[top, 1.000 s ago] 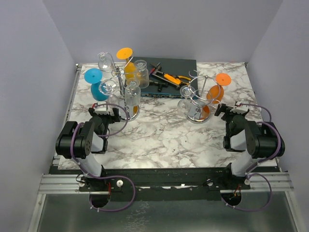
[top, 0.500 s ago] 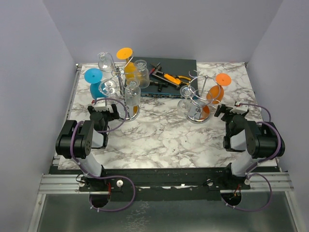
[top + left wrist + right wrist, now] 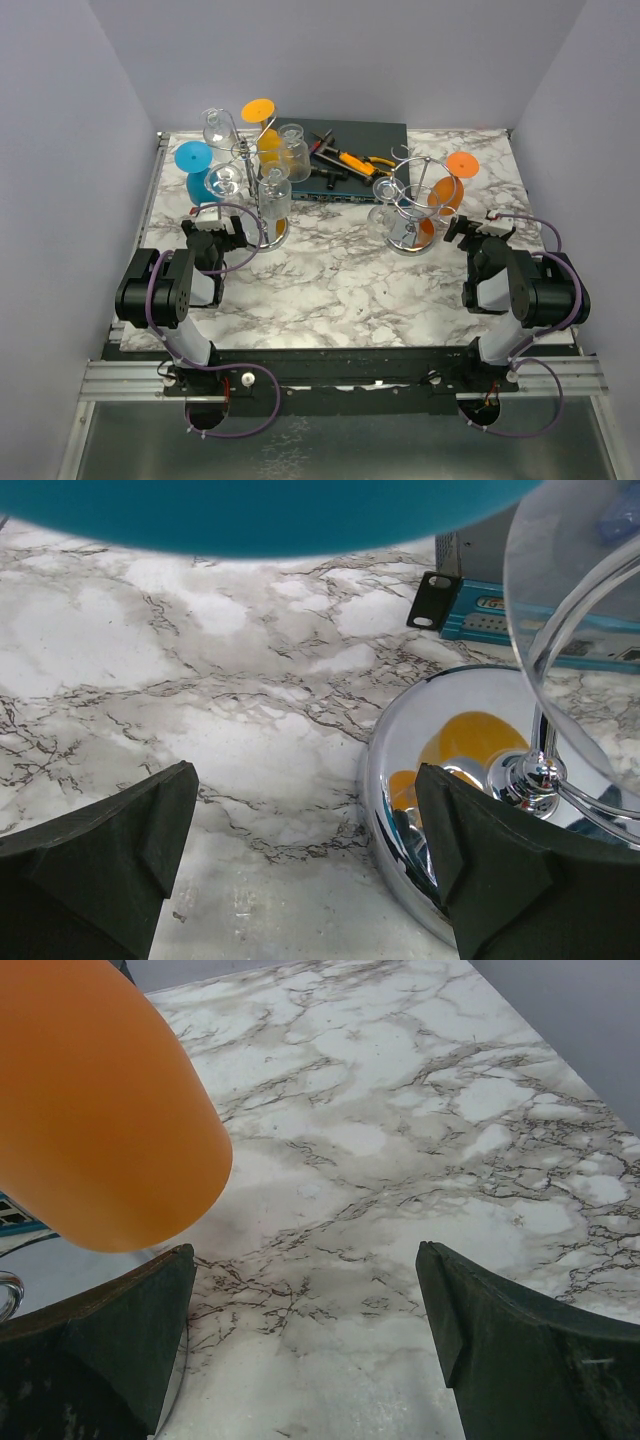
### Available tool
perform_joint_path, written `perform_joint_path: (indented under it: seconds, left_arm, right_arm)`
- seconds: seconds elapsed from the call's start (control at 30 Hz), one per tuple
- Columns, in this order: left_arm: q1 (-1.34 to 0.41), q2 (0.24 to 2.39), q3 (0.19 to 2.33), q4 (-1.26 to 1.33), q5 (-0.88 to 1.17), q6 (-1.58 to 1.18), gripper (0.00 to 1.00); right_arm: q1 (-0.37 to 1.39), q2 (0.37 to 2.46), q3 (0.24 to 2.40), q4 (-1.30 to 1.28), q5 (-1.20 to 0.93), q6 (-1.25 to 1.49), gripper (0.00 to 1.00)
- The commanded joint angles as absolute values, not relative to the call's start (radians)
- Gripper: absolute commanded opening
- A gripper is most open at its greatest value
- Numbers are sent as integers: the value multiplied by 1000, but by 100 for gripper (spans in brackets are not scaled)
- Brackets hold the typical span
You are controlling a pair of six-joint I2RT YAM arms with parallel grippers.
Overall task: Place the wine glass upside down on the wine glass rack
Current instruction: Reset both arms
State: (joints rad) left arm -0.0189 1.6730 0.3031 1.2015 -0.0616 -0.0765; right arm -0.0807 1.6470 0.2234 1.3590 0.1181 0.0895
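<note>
The left wine glass rack (image 3: 268, 236) holds several glasses upside down: a blue one (image 3: 197, 172), an orange one (image 3: 260, 118) and clear ones (image 3: 276, 190). The right rack (image 3: 404, 238) holds an orange glass (image 3: 447, 186) and a clear glass (image 3: 386, 192). My left gripper (image 3: 216, 237) is open and empty beside the left rack's chrome base (image 3: 470, 770), under the blue glass (image 3: 270, 510). My right gripper (image 3: 481, 228) is open and empty just right of the right rack, with the orange glass (image 3: 90, 1110) close at its upper left.
A dark flat box (image 3: 372, 136) with pliers and other hand tools (image 3: 346, 160) lies at the back between the racks. Its blue-edged front (image 3: 520, 615) shows in the left wrist view. Purple walls enclose the marble table (image 3: 330, 290).
My left gripper has shifted slightly left and forward toward the blue glass side of the left rack. The right arm has not moved.
</note>
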Motion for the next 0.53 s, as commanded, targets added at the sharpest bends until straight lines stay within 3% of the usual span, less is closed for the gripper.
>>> perform_joint_path:
  seconds: [0.0,0.5]
  left_arm:
    - [-12,1658,316,1198,-80,-93,99]
    - [-12,1655,316,1192,-83,-95,99]
  right_arm:
    - [-88,1634,228,1362,120,88,100]
    - [-89,1633,228,1362,120,88,100]
